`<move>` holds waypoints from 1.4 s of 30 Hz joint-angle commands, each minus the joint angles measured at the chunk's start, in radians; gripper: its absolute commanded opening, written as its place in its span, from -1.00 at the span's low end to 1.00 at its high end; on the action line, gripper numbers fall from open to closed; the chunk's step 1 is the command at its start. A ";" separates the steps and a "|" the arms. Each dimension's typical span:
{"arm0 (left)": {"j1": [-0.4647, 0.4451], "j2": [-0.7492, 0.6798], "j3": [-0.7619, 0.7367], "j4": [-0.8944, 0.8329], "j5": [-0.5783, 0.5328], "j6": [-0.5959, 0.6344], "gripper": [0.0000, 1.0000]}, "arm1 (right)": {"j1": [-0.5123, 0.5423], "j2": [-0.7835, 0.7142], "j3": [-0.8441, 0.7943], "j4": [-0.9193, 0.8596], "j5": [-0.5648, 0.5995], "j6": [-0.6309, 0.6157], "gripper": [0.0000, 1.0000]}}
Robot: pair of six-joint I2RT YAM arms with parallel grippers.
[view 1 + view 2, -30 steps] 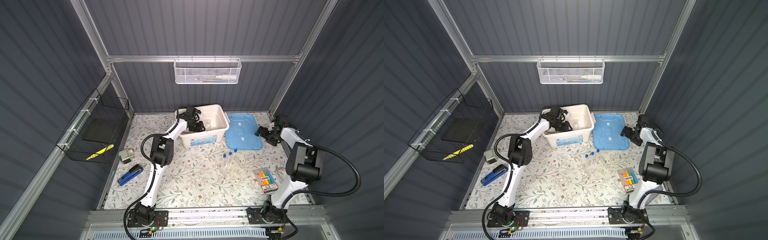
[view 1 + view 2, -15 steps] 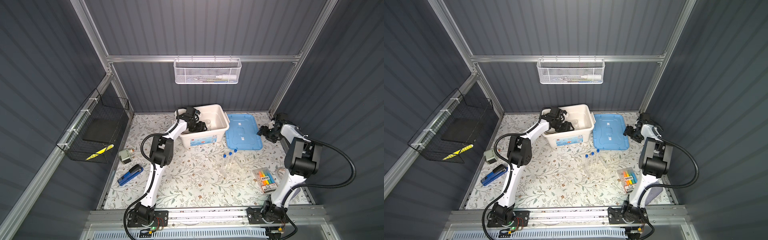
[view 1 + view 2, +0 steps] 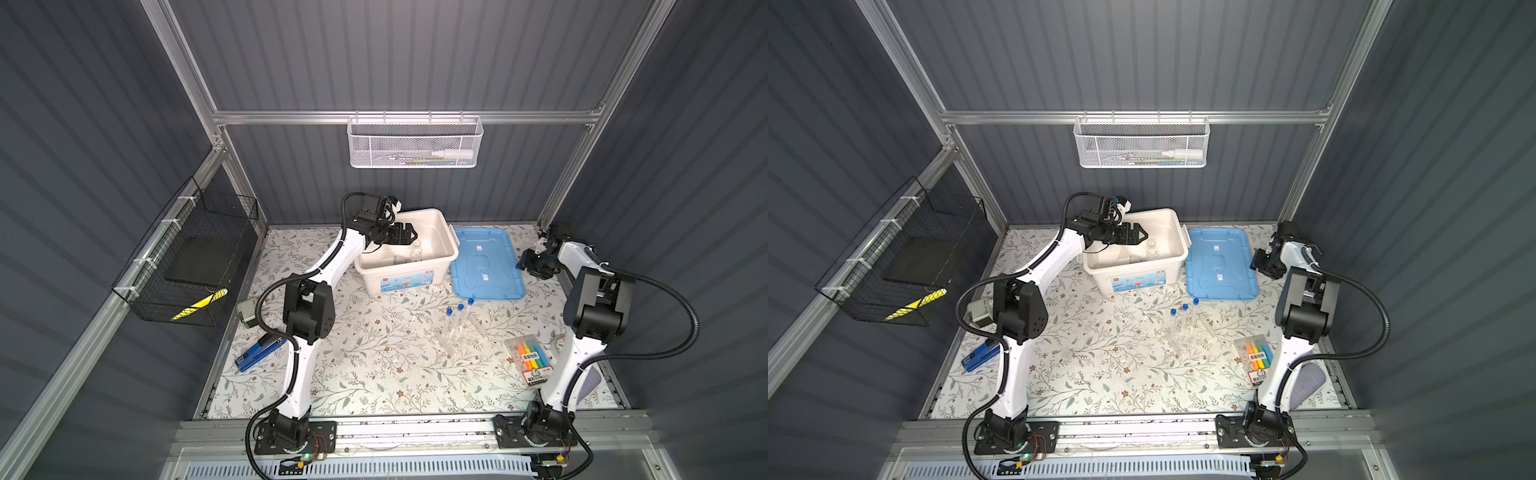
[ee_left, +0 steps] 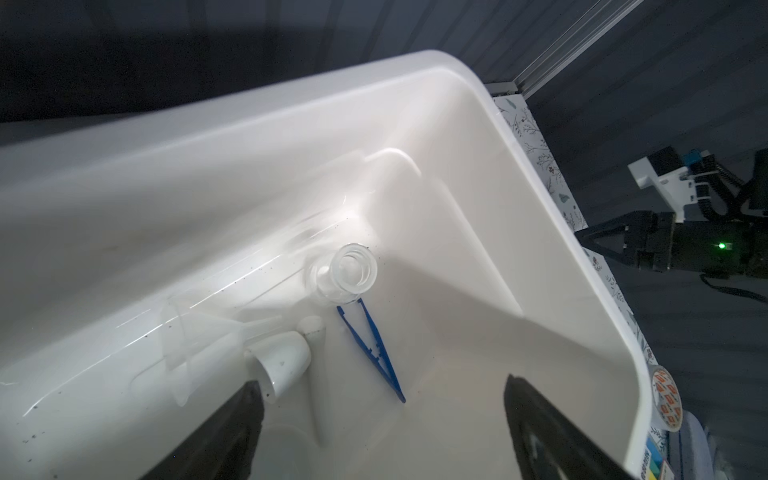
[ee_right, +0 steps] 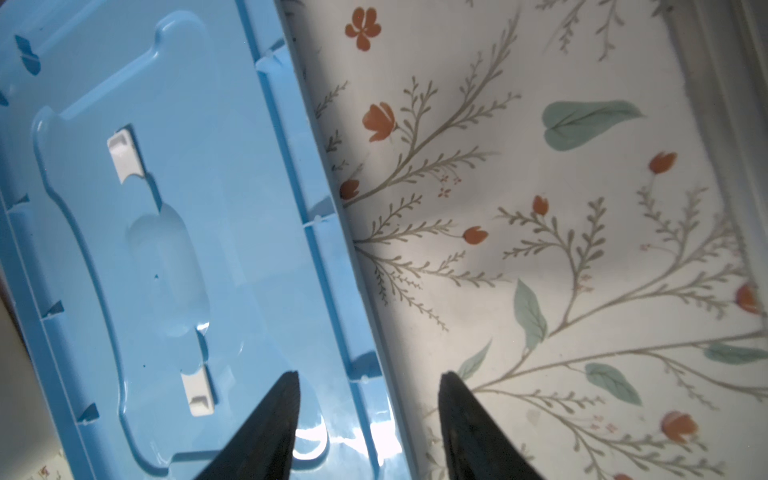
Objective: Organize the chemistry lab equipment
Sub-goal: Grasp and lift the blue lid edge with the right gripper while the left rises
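My left gripper [image 3: 409, 235] [image 3: 1142, 235] [image 4: 382, 380] hangs open over the white bin [image 3: 452, 248] [image 4: 540, 199]. In the left wrist view the bin holds a small glass flask [image 4: 343, 272], blue tweezers [image 4: 372, 347], a white pestle [image 4: 316, 374] and a small white cup [image 4: 284, 361] on its side. In both top views three blue-capped test tubes [image 3: 459, 318] [image 3: 1183, 318] stand in a clear rack [image 3: 451, 338] on the mat. My right gripper [image 3: 525, 264] [image 3: 1258, 262] [image 5: 370, 374] is open, its jaws either side of the blue lid's [image 3: 484, 264] [image 5: 174, 232] right rim.
A blue-and-black stapler [image 3: 259, 353] and a grey box [image 3: 248, 313] lie at the mat's left edge. A pack of highlighters [image 3: 532, 359] lies by the right arm's base. A white mesh basket [image 3: 413, 143] hangs on the back wall, a black wire basket [image 3: 187, 257] on the left wall.
The left gripper's jaws have spread wider over the bin. The right arm's elbow has shifted slightly toward the back, and its jaws have narrowed around the lid's rim.
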 commanded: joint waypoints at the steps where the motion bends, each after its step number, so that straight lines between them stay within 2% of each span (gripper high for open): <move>1: 0.003 -0.065 -0.038 0.019 -0.045 0.009 0.88 | 0.011 0.041 0.066 -0.071 0.038 -0.027 0.01; 11: 0.002 -0.164 -0.118 0.063 -0.053 -0.017 0.91 | 0.036 0.117 0.164 -0.139 0.077 -0.081 -0.14; 14: 0.002 -0.187 -0.142 0.075 -0.057 -0.028 0.97 | 0.049 0.148 0.190 -0.165 0.096 -0.109 -0.18; 25: 0.002 -0.238 -0.208 0.104 -0.082 -0.036 1.00 | 0.059 0.198 0.231 -0.191 0.094 -0.101 -0.46; 27: 0.002 -0.243 -0.212 0.102 -0.084 -0.034 0.99 | 0.059 0.197 0.231 -0.196 0.089 -0.109 -0.56; 31: 0.002 -0.241 -0.214 0.100 -0.085 -0.032 1.00 | 0.055 0.169 0.190 -0.174 0.087 -0.117 -0.84; 35: 0.002 -0.231 -0.206 0.103 -0.081 -0.028 1.00 | 0.047 0.096 0.093 -0.113 0.053 -0.124 -1.00; 42: 0.002 -0.201 -0.168 0.109 -0.044 -0.026 0.99 | -0.003 -0.068 -0.058 -0.027 -0.006 -0.070 -1.00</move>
